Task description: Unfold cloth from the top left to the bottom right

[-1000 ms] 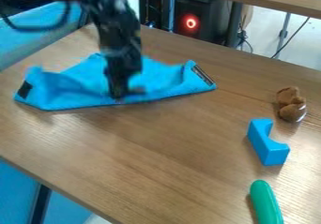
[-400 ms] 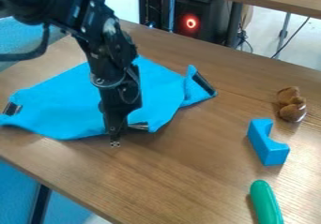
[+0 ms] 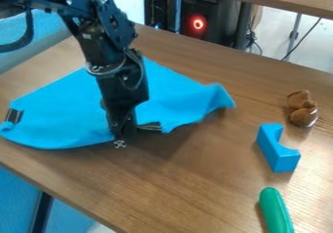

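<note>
A blue cloth (image 3: pixel 55 117) is lying across the upper left of a wooden bench (image 3: pixel 195 183), spreading out on both sides of a black robot arm that is coming in from the upper left. The tool (image 3: pixel 121 135) is hanging down at the cloth's near edge, beside a dark patch (image 3: pixel 151 126) there. Whether it is gripping the cloth, and how far it is parted, I cannot tell.

A second earlier, the cloth was lying bunched in a narrower shape, its near edge farther up the bench. Now that edge is reaching well down toward the viewer, and the blue area is looking much broader and flatter. Since the last earlier view, the right corner has been changing too: its dark patch is no longer showing, and the corner is standing up in a soft peak.

So the unfolding seems to be mostly working, pulling straight down toward the viewer. The raised right corner and a small curl at the left end are probably still needing to be smoothed. The tool may drag the near edge back if it is lifting away while still holding fabric.
</note>
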Controlling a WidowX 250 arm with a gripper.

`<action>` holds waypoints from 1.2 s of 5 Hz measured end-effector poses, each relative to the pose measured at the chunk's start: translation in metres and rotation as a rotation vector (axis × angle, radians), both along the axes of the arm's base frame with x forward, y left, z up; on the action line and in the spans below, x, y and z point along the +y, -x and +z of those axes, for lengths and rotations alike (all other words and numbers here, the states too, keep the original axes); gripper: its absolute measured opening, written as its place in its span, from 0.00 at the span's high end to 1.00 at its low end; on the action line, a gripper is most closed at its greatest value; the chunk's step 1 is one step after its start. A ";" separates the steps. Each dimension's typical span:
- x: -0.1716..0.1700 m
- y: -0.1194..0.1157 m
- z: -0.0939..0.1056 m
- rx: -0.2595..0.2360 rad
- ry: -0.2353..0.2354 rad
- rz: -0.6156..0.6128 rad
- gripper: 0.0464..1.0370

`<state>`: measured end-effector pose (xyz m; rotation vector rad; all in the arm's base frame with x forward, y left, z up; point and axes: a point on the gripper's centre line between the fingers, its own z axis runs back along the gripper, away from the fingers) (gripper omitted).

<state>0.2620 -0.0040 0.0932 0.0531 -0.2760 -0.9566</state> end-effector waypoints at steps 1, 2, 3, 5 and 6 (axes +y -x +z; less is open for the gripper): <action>-0.001 0.008 -0.004 0.039 0.003 -0.020 0.98; -0.002 0.019 -0.014 0.080 0.003 -0.033 0.98; -0.003 0.026 -0.018 0.131 0.011 -0.048 0.96; -0.010 0.034 -0.015 0.278 0.063 -0.099 0.51; -0.003 0.020 -0.002 0.330 0.122 -0.101 0.20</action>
